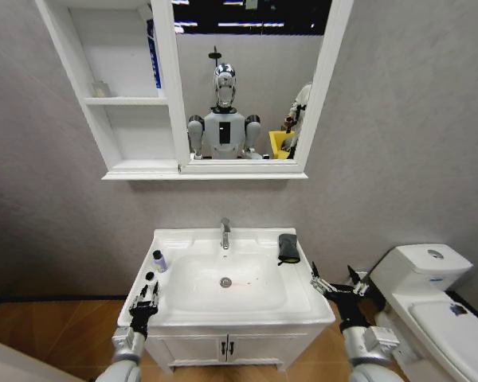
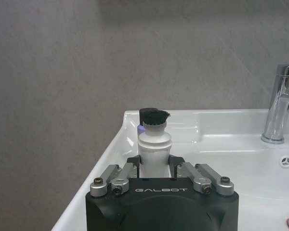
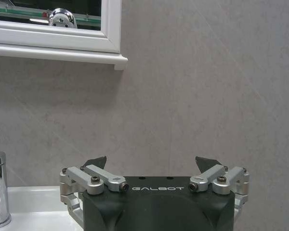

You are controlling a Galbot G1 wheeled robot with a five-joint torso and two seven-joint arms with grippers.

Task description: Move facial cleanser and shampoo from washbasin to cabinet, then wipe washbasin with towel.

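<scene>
Left gripper [image 2: 154, 166] jaws clamp white bottle [image 2: 154, 147], base hidden; right gripper [image 3: 154, 166] jaws apart.

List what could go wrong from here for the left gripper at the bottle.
1. The left gripper has its fingers close around a narrow white bottle with a black cap near the washbasin left rim; a nudge could tip it into the bowl or off the edge.
2. A second small bottle stands just beyond; lifting forward could knock it.
3. The cabinet sits high, so a weak grip could drop the bottle on the way up.
</scene>
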